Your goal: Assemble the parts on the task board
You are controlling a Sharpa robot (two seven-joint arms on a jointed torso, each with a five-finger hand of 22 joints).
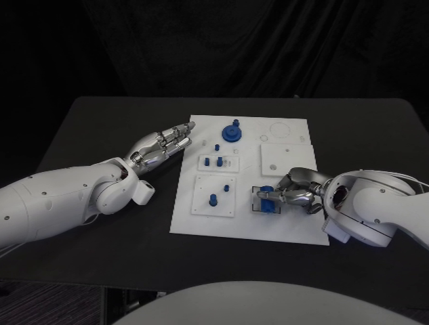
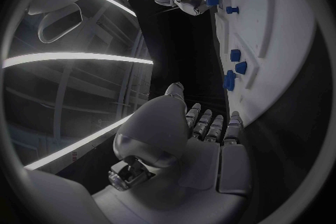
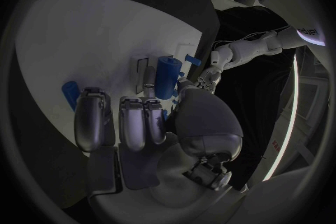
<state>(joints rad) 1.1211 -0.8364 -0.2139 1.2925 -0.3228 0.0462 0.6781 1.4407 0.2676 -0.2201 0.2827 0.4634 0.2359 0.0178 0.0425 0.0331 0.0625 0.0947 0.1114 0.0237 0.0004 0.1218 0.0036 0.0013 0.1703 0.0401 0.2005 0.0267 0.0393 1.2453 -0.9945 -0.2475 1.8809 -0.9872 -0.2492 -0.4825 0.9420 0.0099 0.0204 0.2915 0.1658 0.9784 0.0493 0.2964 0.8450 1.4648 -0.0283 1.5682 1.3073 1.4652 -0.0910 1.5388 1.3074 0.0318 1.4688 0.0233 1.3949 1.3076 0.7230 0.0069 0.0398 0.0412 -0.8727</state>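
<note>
Near the task board (image 1: 282, 227)'s front right corner, an upright blue part (image 1: 267, 205) is grasped by the right hand (image 1: 294, 195) above its fixture. Beside the board's far left edge, the left hand (image 1: 160, 147) is held released, farther off.

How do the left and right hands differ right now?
The left hand lies over the bare table beside the board, fingers stretched out, holding nothing. The right hand sits over the board's near right part, fingers curled on a blue part. Both are silver, on white arms.
</note>
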